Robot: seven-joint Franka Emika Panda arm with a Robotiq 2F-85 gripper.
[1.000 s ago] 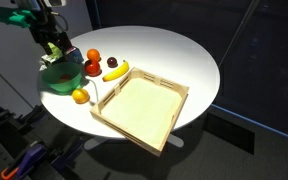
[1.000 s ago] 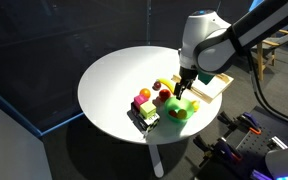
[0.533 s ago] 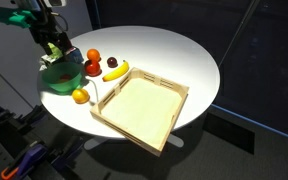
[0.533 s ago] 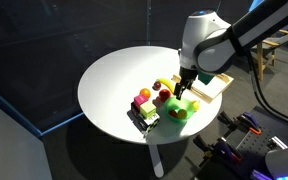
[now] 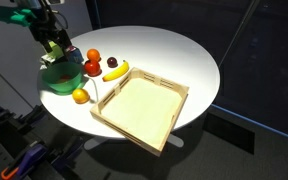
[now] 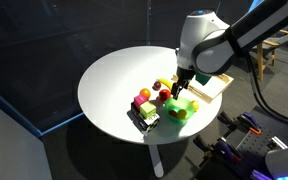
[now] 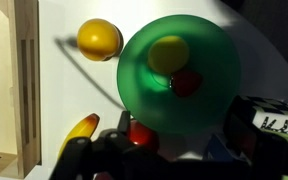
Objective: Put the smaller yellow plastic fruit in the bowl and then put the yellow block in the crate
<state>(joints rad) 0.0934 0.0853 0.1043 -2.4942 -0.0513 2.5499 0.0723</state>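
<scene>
The green bowl [image 7: 179, 70] holds a small round yellow fruit [image 7: 169, 52] and a red piece [image 7: 187, 82]. The bowl shows in both exterior views [image 5: 59, 76] [image 6: 178, 111] near the table's edge. My gripper [image 7: 182, 120] hangs just above the bowl [image 5: 54, 45] [image 6: 181, 88], with its fingers apart and nothing between them. The wooden crate [image 5: 139, 108] [image 6: 210, 88] [image 7: 14, 80] stands beside the bowl. A small yellowish block [image 6: 150, 118] seems to lie by a dark object at the table's edge; it is too small to be sure.
An orange-yellow round fruit [image 7: 99, 38] [image 5: 80, 96] lies between bowl and crate. A banana [image 5: 116, 70] [image 7: 79, 135] and red and orange fruits [image 5: 92, 62] lie close by. A dark box with a white label [image 7: 269, 122] sits next to the bowl.
My gripper has shifted very slightly over the bowl. The fruits, bowl and crate have not moved.
</scene>
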